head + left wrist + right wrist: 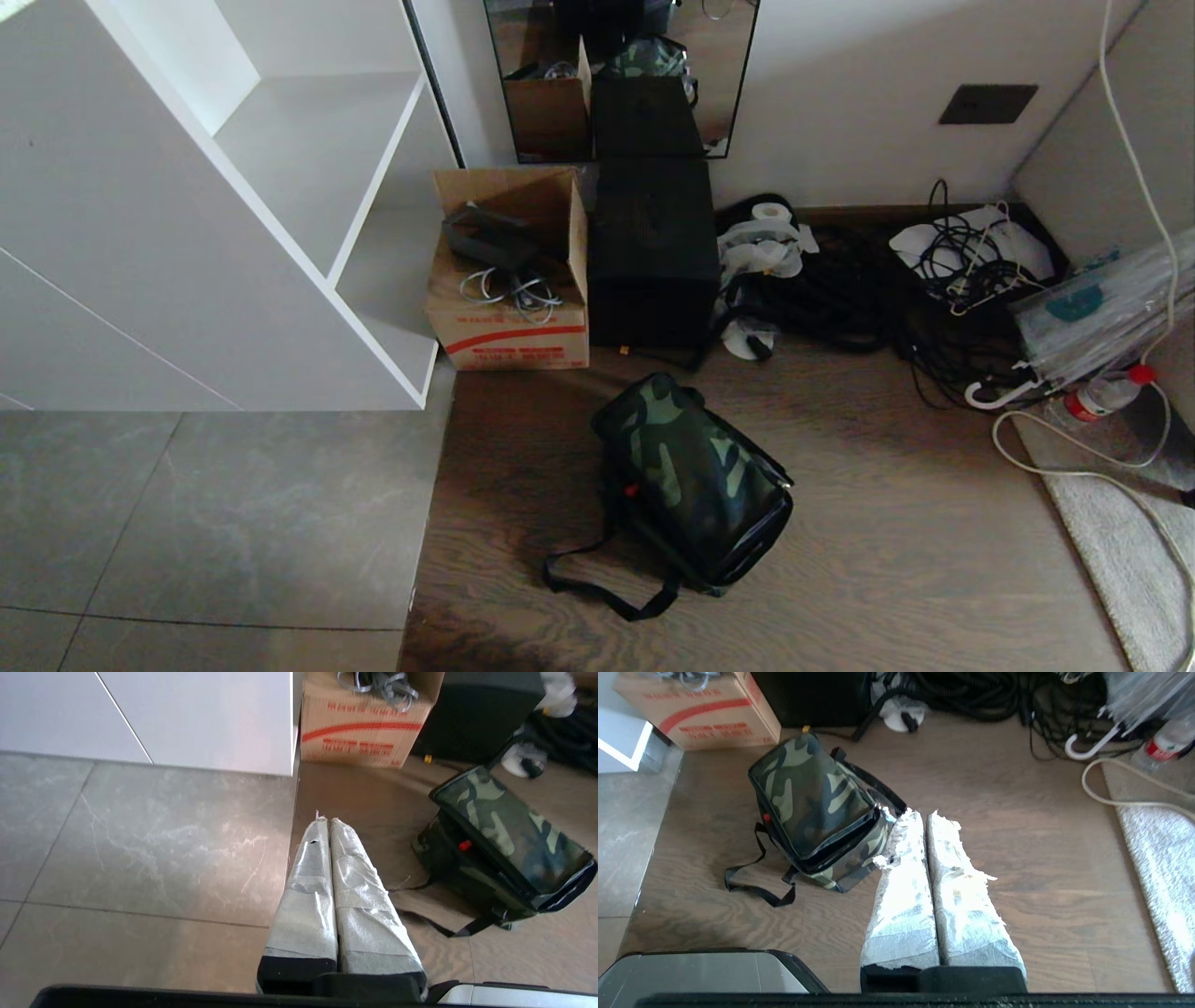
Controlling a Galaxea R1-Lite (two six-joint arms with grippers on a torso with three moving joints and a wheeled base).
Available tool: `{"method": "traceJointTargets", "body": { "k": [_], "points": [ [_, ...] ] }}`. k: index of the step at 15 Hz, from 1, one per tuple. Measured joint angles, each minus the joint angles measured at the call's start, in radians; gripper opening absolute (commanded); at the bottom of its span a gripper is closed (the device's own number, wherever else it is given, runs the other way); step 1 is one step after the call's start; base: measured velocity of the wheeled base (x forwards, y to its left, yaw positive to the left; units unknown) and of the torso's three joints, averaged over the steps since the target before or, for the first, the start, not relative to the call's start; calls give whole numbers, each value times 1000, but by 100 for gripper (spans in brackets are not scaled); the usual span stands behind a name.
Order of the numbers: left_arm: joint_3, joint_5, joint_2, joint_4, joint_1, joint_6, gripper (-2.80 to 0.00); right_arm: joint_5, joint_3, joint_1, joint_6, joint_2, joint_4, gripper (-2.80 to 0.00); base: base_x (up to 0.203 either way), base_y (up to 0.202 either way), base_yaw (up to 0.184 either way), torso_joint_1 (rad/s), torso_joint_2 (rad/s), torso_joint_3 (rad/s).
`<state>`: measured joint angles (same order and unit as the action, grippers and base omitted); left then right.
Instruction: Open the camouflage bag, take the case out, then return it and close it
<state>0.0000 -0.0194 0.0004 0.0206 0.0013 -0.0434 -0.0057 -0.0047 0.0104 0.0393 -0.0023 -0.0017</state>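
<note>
The camouflage bag (693, 476) sits on the brown wood-grain floor (887, 523), lid down and closed, its black shoulder strap (597, 583) trailing loose on the boards on the side nearest the robot. A small red spot (632, 489) shows on the bag's left side. The case is not visible in any view. Behind the bag, against the wall, stand an open brown cardboard carton (509, 322) with red printing, holding grey cables and a dark object, and just beside it a taller plain black box (652, 252); a mirror (621, 75) above reflects both. To the right of the black box lies a heap of black cables (840, 289), some white paper rolls (766, 247), a white-handled umbrella (1074, 327) and a plastic bottle with a red cap (1106, 392) at the edge of a grey rug (1120, 551). A white shelving unit (280, 187) stands to the left, over grey tiles (215, 523). Neither arm appears in the head view. The left gripper (325, 819) hangs above the seam between tile and wood, well apart from the bag, its two tape-wrapped fingers (308, 882) pressed together with nothing between them. The right gripper (924, 814) hangs over the wood floor, its fingers (962, 891) likewise closed tight and empty; the tips appear just beside the bag's near corner, though they do not touch it.
</note>
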Motion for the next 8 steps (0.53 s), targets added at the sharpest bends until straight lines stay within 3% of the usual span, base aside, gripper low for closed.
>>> {"method": "traceJointTargets", "body": {
  "k": [8],
  "points": [
    [0,0,0,1,0,1,-280,0,0,0,1,0,-1,-280,0,0,0,-1,2,201]
  ]
}}
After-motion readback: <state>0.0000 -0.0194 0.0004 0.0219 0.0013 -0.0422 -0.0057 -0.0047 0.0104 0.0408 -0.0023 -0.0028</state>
